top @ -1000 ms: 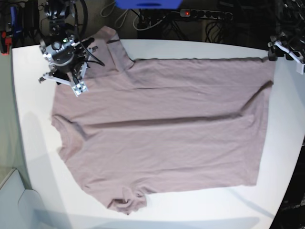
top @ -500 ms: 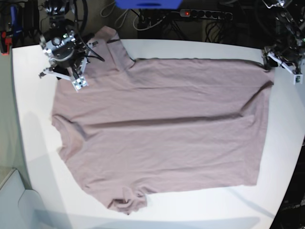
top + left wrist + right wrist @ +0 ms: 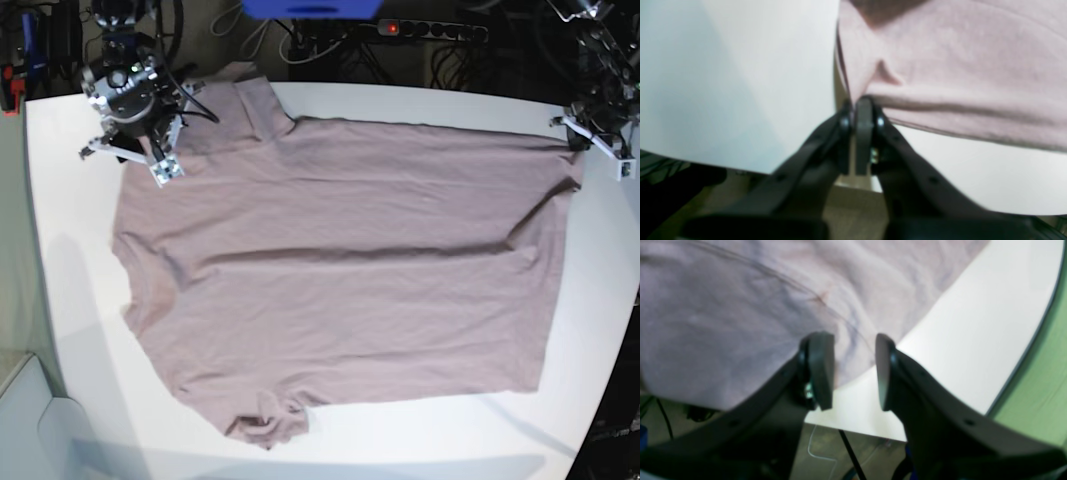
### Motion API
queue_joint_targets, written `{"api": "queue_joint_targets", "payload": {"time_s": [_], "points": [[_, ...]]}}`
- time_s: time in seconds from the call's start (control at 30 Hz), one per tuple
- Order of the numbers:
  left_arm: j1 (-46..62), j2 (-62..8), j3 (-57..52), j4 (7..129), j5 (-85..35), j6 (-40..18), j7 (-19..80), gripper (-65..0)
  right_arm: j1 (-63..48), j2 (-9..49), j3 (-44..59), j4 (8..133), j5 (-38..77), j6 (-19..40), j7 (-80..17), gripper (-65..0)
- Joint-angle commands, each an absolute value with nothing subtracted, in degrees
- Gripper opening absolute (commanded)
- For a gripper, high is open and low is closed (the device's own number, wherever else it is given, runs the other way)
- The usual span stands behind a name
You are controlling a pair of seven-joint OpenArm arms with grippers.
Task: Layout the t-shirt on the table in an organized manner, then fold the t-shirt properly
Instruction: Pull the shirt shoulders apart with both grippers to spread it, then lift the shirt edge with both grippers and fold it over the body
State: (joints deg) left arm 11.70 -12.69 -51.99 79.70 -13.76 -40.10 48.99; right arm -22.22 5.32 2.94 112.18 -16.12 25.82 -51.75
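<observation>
The mauve t-shirt (image 3: pixel 340 290) lies spread flat on the white table (image 3: pixel 70 280), sleeves toward the left and hem toward the right. My left gripper (image 3: pixel 582 138) is at the shirt's far right corner. In the left wrist view its jaws (image 3: pixel 858 106) are shut on the t-shirt's (image 3: pixel 957 66) hem corner, just above the table (image 3: pixel 740 66). My right gripper (image 3: pixel 128 158) hovers over the far left sleeve. In the right wrist view it (image 3: pixel 851 373) stands open above the t-shirt's (image 3: pixel 740 306) edge, holding nothing.
A power strip (image 3: pixel 430 30), cables and a blue object (image 3: pixel 310 8) sit behind the table's far edge. The table's rounded edge (image 3: pixel 1040 323) runs close to the right gripper, with a green surface (image 3: pixel 1050 380) beyond it. A pale grey object (image 3: pixel 25 420) stands at the lower left.
The left gripper came down onto the shirt's far right corner and shut on it. The upper hem corner shifted slightly right. The right gripper drifted a little up, still open.
</observation>
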Motion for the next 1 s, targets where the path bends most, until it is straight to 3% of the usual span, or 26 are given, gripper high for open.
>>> {"api": "queue_joint_targets", "payload": {"time_s": [0.0, 0.17, 0.4, 0.73, 0.97], "points": [[11.65, -13.49, -52.09, 79.96, -12.88, -40.00, 50.07, -64.9, -21.93, 4.79, 3.12, 113.45, -16.31, 25.98, -51.12, -42.8], [11.65, -13.49, -52.09, 80.13, -12.97, -40.00, 50.07, -64.9, -23.25, 3.74, 3.12, 113.63, -16.31, 25.98, -50.77, -40.6], [11.65, -13.49, -52.09, 80.13, -12.97, -40.00, 50.07, -64.9, -24.22, 1.98, 4.79, 113.63, -16.31, 25.98, -51.21, -22.3], [11.56, -13.49, -52.09, 80.13, -12.79, -40.00, 50.07, -64.9, -30.11, -2.68, 4.18, 115.56, -16.31, 25.98, -50.68, -22.1], [10.51, -13.58, -52.09, 80.13, -12.53, -40.00, 50.07, -64.9, -30.02, -2.77, 4.18, 114.51, -16.31, 25.98, -50.68, -22.2]]}}
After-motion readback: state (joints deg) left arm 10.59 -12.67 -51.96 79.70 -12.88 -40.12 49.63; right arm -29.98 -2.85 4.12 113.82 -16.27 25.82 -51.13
